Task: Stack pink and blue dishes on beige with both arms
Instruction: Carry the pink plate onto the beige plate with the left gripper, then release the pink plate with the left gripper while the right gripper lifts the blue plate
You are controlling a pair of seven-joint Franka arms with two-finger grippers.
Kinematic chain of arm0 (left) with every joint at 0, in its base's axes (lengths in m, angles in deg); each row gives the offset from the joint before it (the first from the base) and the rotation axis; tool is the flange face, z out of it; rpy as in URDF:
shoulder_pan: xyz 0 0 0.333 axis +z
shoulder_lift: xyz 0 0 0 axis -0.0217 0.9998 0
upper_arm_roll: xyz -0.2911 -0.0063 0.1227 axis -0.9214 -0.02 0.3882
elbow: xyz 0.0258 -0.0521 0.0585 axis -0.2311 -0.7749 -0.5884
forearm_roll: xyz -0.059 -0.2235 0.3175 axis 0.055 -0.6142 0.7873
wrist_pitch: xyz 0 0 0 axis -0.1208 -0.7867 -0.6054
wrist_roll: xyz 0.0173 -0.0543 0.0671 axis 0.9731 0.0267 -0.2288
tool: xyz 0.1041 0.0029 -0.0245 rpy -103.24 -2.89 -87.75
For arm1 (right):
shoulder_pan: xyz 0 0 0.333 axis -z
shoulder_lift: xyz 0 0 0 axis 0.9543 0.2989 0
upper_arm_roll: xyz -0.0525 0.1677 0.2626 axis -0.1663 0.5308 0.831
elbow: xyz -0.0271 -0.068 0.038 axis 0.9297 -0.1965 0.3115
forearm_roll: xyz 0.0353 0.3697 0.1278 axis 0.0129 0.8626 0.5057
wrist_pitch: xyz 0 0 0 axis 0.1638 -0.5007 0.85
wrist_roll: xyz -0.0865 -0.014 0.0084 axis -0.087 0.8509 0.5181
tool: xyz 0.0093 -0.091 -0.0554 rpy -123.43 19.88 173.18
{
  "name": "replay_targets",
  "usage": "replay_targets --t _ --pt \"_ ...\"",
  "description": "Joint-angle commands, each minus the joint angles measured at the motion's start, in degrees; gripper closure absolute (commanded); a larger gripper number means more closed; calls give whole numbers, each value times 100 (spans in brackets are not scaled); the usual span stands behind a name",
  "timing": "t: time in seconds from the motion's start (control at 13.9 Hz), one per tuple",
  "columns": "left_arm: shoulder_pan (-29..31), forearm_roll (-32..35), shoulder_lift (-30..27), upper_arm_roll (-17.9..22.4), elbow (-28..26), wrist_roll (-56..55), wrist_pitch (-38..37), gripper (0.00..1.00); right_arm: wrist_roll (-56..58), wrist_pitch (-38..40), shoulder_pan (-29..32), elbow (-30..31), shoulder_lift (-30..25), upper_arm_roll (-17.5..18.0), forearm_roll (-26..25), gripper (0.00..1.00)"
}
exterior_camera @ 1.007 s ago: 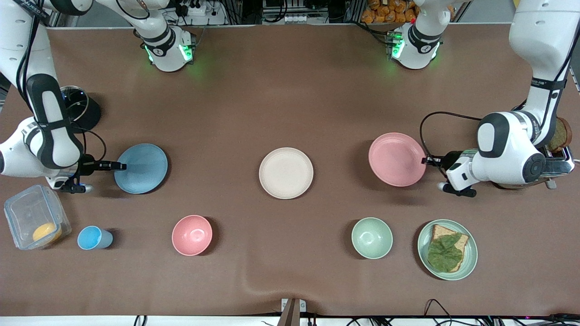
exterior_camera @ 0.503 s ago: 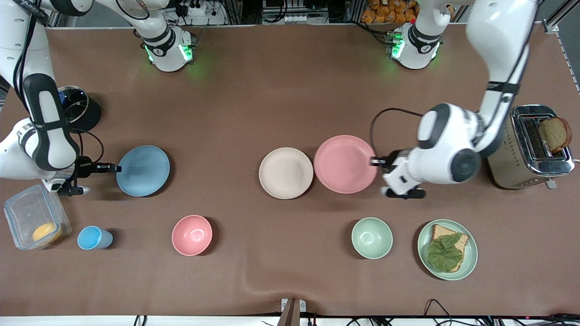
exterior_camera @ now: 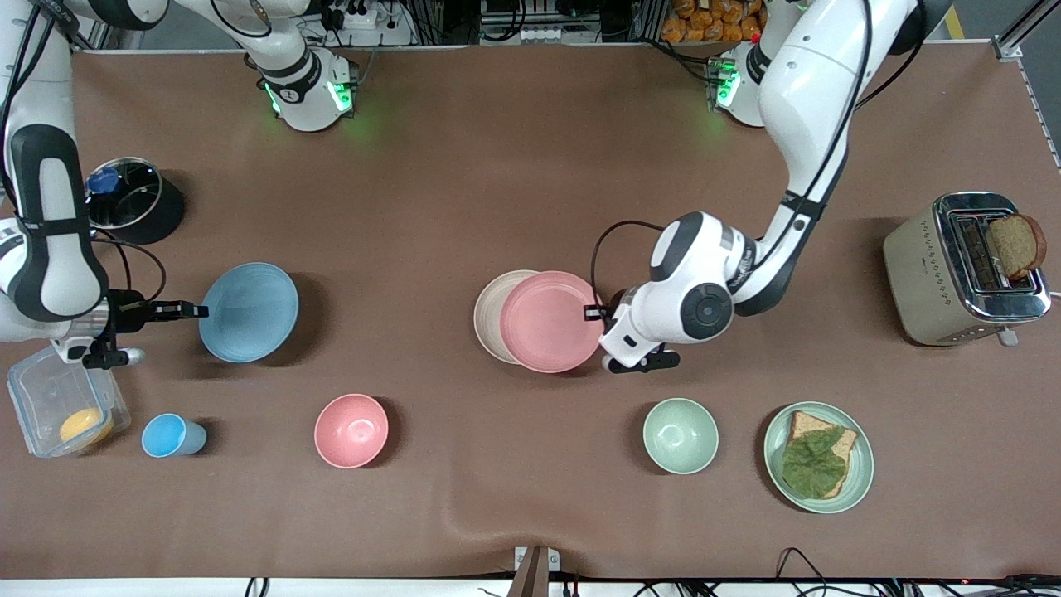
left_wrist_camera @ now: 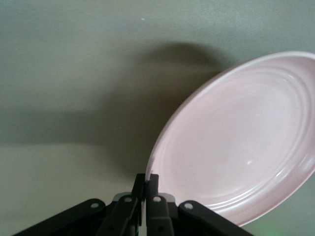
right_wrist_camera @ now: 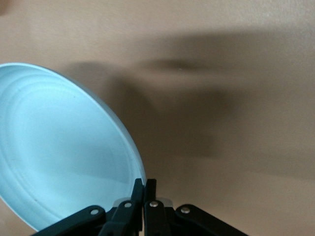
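- While left gripper [exterior_camera: 590, 313] pinches pink plate [exterior_camera: 551, 321] rim, plate overlaps beige plate [exterior_camera: 489, 315] at frame centre, offset toward left arm.
- Right gripper [exterior_camera: 197, 311], frame left, clamps blue plate [exterior_camera: 247, 313] rim, lifting it.

Open brown table [exterior_camera: 514, 166] fills the upper centre of the frame. Mid-frame, open cloth separates the blue plate [exterior_camera: 248, 312] from the beige plate [exterior_camera: 494, 315], which the pink plate [exterior_camera: 551, 321] overlaps. Along the lower frame, pink bowl [exterior_camera: 351, 430], green bowl [exterior_camera: 680, 435] and blue cup [exterior_camera: 170, 435] stand well apart. Toaster [exterior_camera: 961, 269] blocks the right edge; black pot [exterior_camera: 133, 199] the left.
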Motion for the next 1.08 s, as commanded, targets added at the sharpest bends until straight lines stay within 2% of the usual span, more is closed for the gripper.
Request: replay_targets --t 0.0,0.29,0.65,0.72,0.79,1.01 --pt "-293 97 164 60 189 -432 229 100 -401 443 -12 -419 70 52 28 100" --pt "-513 97 217 156 171 -539 318 100 -1885 874 -670 -858 43 78 89 100" --pt "-619 97 341 157 136 -583 397 100 -3109 893 -1496 -912 43 87 404 100" --pt "-619 88 349 157 136 -583 415 61 -3293 893 -1637 -912 52 87 484 100" --pt "-619 97 332 174 128 -574 424 1 -3504 867 -1786 -920 78 87 572 100" --pt "-514 552 113 209 136 -574 372 0 -3848 622 -2216 -912 131 96 853 100"
